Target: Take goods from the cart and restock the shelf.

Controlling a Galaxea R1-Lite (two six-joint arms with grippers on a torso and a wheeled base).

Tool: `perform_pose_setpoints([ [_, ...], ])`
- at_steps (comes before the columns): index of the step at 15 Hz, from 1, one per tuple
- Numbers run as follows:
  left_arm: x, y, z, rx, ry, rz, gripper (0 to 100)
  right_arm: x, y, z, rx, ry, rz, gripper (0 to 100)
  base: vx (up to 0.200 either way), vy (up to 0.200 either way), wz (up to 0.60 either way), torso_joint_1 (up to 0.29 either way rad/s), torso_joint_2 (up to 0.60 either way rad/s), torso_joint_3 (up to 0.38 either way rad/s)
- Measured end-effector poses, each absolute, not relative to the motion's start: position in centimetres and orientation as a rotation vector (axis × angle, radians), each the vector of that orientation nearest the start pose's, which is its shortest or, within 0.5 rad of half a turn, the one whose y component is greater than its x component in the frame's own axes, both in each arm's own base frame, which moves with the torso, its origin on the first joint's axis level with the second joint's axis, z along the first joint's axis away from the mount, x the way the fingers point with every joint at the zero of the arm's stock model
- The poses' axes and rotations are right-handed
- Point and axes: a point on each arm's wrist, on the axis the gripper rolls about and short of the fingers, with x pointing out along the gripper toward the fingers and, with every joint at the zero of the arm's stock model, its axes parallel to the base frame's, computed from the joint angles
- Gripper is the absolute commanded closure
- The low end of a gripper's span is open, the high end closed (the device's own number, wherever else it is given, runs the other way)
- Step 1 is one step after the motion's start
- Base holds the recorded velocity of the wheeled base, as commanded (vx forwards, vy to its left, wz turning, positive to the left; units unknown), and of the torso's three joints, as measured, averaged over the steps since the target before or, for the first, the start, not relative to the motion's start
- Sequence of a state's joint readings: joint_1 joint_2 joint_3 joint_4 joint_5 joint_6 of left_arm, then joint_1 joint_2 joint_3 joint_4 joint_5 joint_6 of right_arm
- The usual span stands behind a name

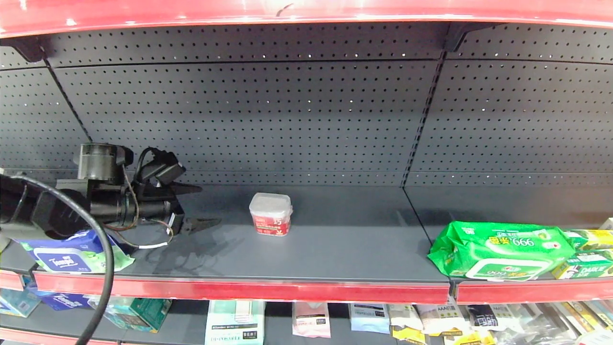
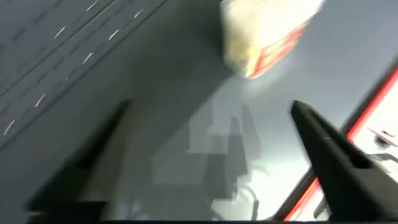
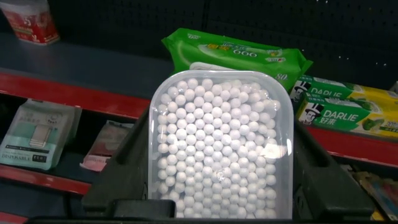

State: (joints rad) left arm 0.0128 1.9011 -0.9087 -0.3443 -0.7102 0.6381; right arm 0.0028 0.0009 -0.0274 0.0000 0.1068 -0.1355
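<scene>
**Swab box gripped before the shelf**

The clear rectangular plastic box packed with white cotton swabs (image 3: 221,149) is clamped on both sides by the black fingers of the right gripper (image 3: 224,124), in front of the grey metal shelf (image 1: 335,249). A small clear tub with a red label (image 1: 270,213) stands upright mid-shelf. Near it hangs the left gripper (image 1: 208,205), fingers spread wide and empty. A green soft pack of wipes (image 1: 503,249) lies at the shelf's right, and a blue-and-white tissue pack (image 1: 72,256) lies under the left arm.
</scene>
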Motion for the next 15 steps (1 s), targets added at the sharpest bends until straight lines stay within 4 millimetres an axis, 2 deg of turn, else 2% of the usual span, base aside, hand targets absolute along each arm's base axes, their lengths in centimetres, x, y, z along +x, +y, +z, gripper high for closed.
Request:
perform_pose_setpoints([
  [5,35.1,-2.4,10.3,0.345,0.342,-0.978,0,-2.5,0.2,8.3,-0.139,-0.031,0.105,100,0.0,0.0,0.0,0.0,0.0,0.0],
  [10,38.2,-3.6,8.4,0.32,0.253,-1.144,0,-2.5,0.2,8.3,-0.139,-0.029,0.102,100,0.0,0.0,0.0,0.0,0.0,0.0],
  [15,39.2,-4.0,6.4,0.281,0.263,-1.197,0,-2.5,0.2,8.3,-0.139,-0.029,0.102,100,0.0,0.0,0.0,0.0,0.0,0.0],
])
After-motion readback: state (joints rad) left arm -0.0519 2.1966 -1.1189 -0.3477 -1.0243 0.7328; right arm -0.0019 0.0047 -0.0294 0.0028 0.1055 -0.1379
